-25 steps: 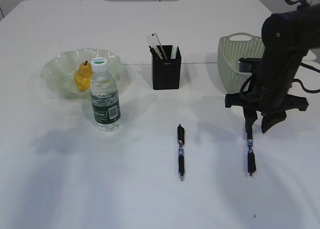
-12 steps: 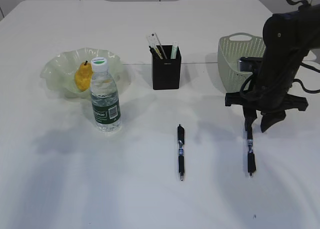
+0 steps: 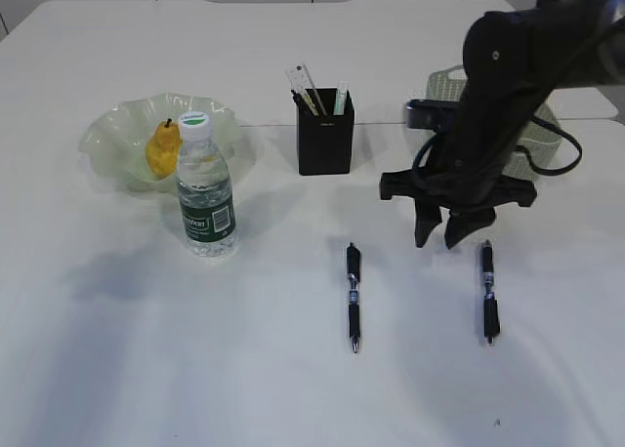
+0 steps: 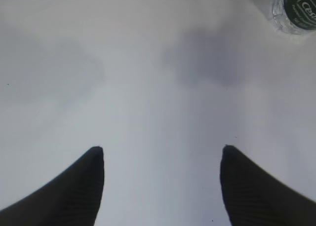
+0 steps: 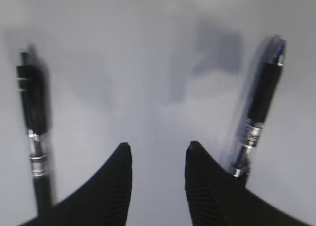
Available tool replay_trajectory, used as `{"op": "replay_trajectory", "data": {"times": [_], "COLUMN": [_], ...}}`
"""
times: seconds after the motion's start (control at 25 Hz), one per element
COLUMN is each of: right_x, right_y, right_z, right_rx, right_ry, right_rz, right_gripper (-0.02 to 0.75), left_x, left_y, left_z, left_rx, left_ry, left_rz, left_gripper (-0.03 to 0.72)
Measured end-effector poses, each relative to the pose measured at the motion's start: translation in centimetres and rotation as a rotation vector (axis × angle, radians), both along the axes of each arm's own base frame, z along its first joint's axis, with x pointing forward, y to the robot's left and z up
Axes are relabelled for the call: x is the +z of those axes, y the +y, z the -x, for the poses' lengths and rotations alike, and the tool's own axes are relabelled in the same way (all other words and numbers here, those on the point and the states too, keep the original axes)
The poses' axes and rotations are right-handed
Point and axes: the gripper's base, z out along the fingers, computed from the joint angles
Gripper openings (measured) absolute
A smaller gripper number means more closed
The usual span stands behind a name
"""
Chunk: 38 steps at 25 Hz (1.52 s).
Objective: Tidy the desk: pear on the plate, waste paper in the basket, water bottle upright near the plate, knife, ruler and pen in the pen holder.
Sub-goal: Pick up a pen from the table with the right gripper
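Two black pens lie flat on the white table (image 3: 117,369), side by side and well apart: one pen (image 3: 353,296) near the centre, the other pen (image 3: 487,291) at its 3 o'clock. The right gripper (image 3: 441,240) hangs between them with its jaws partly apart and nothing in them; from the right wrist camera both pens flank the tips, blurred, the left one cut off at the lower edge. The right arm hides most of the basket (image 3: 444,84) behind it, so its contents cannot be seen. At 12 o'clock from the centre pen stands the pen holder (image 3: 325,140), with the ruler (image 3: 302,83) and other thin items poking out; which is the knife cannot be made out. At 9 o'clock from the holder the pear (image 3: 161,149) rests in the plate (image 3: 112,135), and the water bottle (image 3: 205,188) stands upright, overlapping the plate's near rim. The left gripper (image 4: 162,159) shows only in its wrist view, jaws wide apart over bare table, the bottle's base clipped at the upper right corner.
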Motion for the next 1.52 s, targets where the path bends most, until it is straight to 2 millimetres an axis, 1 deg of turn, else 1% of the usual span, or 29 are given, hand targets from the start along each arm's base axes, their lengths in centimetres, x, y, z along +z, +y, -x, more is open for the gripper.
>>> {"op": "replay_trajectory", "data": {"times": [0.16, 0.28, 0.4, 0.52, 0.68, 0.84, 1.16, 1.52], "right_x": [0.8, 1.0, 0.4, -0.6, -2.0, -2.5, -4.3, -4.6], "right_y": [2.8, 5.6, 8.0, 9.5, 9.7, 9.6, 9.5, 9.4], "right_z": [-0.6, -1.0, -1.3, -1.7, -1.9, -2.0, -2.2, -2.5], "right_rx": [0.05, 0.09, 0.118, 0.119, 0.113, 0.116, 0.123, 0.134], "right_ry": [-0.042, -0.054, -0.04, -0.011, 0.029, 0.038, 0.065, 0.036], "right_rz": [-0.019, -0.028, -0.029, -0.029, -0.018, 0.005, 0.036, 0.053], "right_gripper": [0.272, 0.272, 0.273, 0.284, 0.287, 0.289, 0.29, 0.291], "left_x": [0.0, 0.0, 0.0, 0.0, 0.0, 0.0, 0.0, 0.0], "left_y": [0.0, 0.0, 0.0, 0.0, 0.0, 0.0, 0.0, 0.0], "left_z": [0.0, 0.0, 0.0, 0.0, 0.0, 0.0, 0.0, 0.0], "left_rx": [0.0, 0.0, 0.0, 0.0, 0.0, 0.0, 0.0, 0.0], "left_ry": [0.0, 0.0, 0.0, 0.0, 0.002, 0.002, 0.004, 0.006], "left_rz": [0.0, 0.0, 0.0, 0.0, 0.0, 0.0, 0.0, 0.0], "left_gripper": [0.521, 0.521, 0.521, 0.521, 0.521, 0.521, 0.52, 0.521]}}
